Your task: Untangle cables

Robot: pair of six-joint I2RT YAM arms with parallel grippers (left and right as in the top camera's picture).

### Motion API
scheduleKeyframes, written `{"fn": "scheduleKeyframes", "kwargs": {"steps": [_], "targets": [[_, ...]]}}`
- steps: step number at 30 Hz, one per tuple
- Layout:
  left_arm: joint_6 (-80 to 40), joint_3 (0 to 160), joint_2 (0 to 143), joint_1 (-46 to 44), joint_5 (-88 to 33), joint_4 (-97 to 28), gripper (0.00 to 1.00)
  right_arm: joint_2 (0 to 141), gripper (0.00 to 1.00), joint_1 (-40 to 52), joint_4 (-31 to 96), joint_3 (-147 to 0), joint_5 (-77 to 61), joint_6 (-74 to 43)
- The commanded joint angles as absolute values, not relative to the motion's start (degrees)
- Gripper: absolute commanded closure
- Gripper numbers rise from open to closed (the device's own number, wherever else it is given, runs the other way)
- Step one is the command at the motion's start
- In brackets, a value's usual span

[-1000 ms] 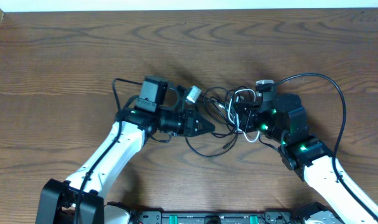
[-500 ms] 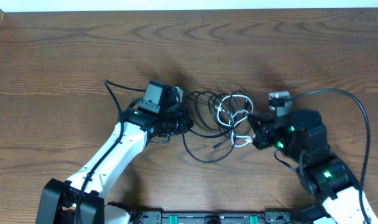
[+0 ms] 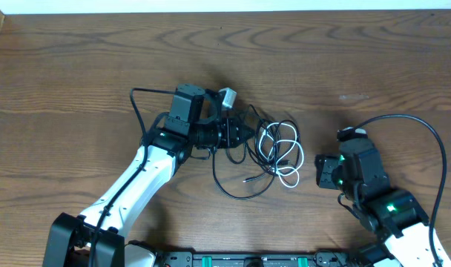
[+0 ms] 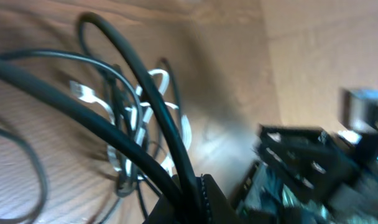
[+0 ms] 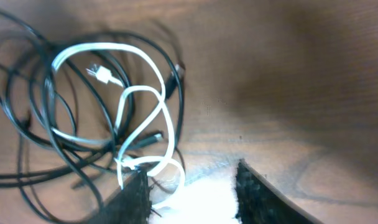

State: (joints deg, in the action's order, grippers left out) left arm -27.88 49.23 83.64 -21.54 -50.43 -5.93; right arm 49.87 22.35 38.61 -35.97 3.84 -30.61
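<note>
Left gripper [image 3: 242, 134]: was shut tight, clamped on the black cables [image 4: 148, 99] at the left edge of the knot. Showed two dark strands running straight down into the jaws in the left wrist view, though blurred.

Right gripper [image 3: 322, 172]: stood with fingers apart, gripped nothing. Sat just right of the cables [image 3: 274, 152], pointed at them, clear of them in the overhead view.

Cables: lay mid-table [image 3: 77, 67] as one loose knot between the two grippers, pinned at the left one, apart from the right one. Trailed one wide black loop toward the robot's side, below the left gripper.

White cable [image 5: 108, 46]: wound through the black coils on the right half of the knot, nearest the open gripper. Ended its lowest loop just beside one finger in the right wrist view; couldn't tell whether touching. Carried a small plug [image 5: 101, 74] inside its top loop.
</note>
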Motion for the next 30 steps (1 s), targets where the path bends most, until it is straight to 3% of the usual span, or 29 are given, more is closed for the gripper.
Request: {"fn": "scheduleKeyframes", "kwargs": {"steps": [1, 8, 22, 30], "targets": [[-22.7, 49.7, 83.8, -21.5, -57.9, -5.7, 0.92, 51.9, 0.5, 22.1, 38.7, -36.8, 4.1, -34.3], [-24.1, 49.7, 83.7, -21.7, -61.3, -5.7, 0.92, 58.1, 0.42, 22.1, 34.0, -36.8, -0.8, -34.0], [-25.6, 49.7, 83.8, -21.7, -58.7, -5.8, 0.92, 79.7, 0.55, 22.2, 11.3, -36.8, -4.6, -30.7], [-25.6, 49.7, 83.8, -21.7, -58.7, -7.4, 0.92, 88.8, 0.56, 22.2, -0.8, -36.8, -3.8, -28.2]]}}
